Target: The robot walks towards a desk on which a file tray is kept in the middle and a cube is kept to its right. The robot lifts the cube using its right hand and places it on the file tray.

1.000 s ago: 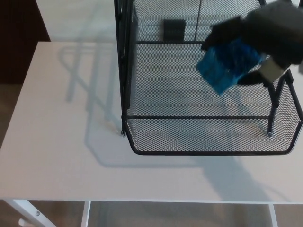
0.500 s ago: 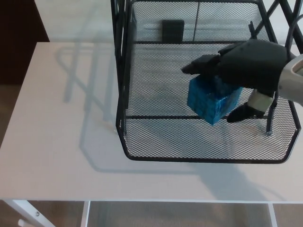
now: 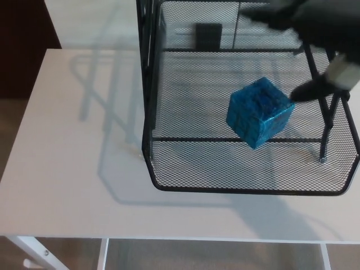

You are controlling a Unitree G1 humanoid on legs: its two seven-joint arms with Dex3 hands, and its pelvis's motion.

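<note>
The blue cube [image 3: 260, 112] appears to rest on the mesh deck of the black file tray [image 3: 247, 190], toward the deck's 3 o'clock side, with one corner pointing to 6 o'clock just over the front crossbar. The right hand [image 3: 323, 28] hangs above it at about 1 o'clock from the cube, fingers spread wide and holding nothing. Its thumb tip [image 3: 304, 91] lies just beside the cube's 3 o'clock corner, and whether the two touch cannot be told. The left hand is out of view. The placing looks done, so the step in hand is most likely getting the hand clear. That calls for lifting the thumb straight up off the corner before any sideways travel, since a drag could spin or slide the cube across the mesh. The way out should go up and toward 2 o'clock, minding the tray's dark side struts [image 3: 329, 121] at the cube's 3 o'clock. The white bench [image 3: 73, 169] below carries only the tray.
</note>
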